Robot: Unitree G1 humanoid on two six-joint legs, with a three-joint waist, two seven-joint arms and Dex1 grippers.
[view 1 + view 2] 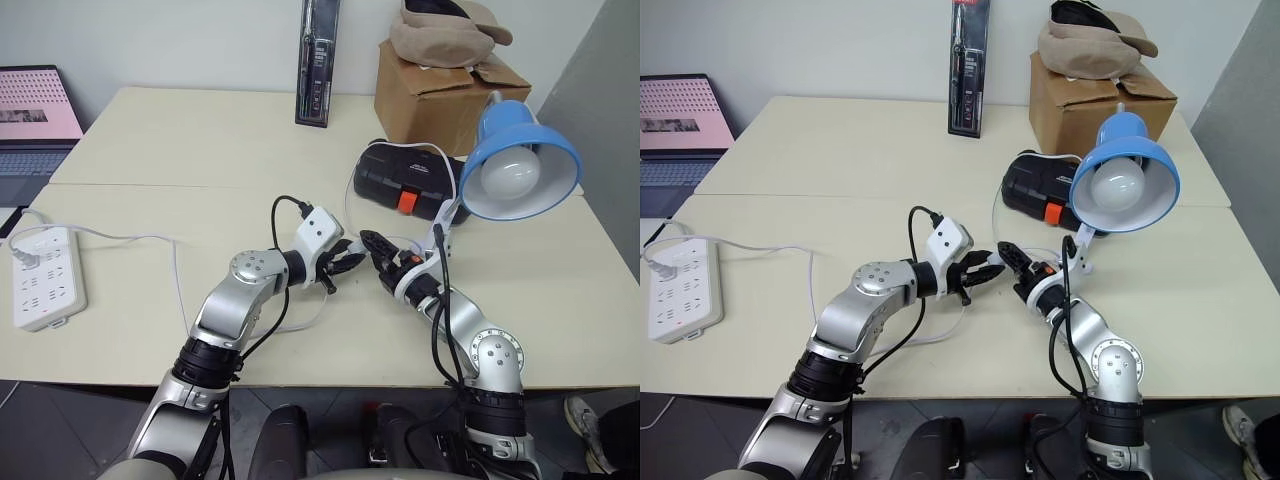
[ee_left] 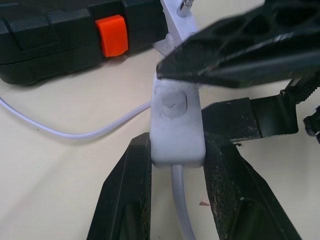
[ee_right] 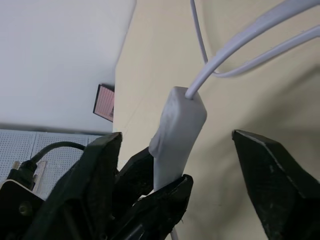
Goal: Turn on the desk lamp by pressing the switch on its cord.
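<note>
While the left gripper [image 2: 172,165] is clamping the switch [image 2: 175,125] above the table [image 1: 150,150], the right gripper [image 3: 175,150], fingers parted, is straddling it.

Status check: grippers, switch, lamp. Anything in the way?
Left gripper shut on switch. Right gripper open around it, one finger at rocker. Desk lamp unlit. Nothing blocking.

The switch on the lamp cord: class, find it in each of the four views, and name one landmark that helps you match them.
Left eye view: the switch sits at picture centre, between the two grippers.
Right eye view: centre too, mostly hidden by fingers.
Left wrist view: centre, clamped by the left gripper.
Right wrist view: centre, standing on edge.
Shared landmark: the cord leaving the switch.
</note>
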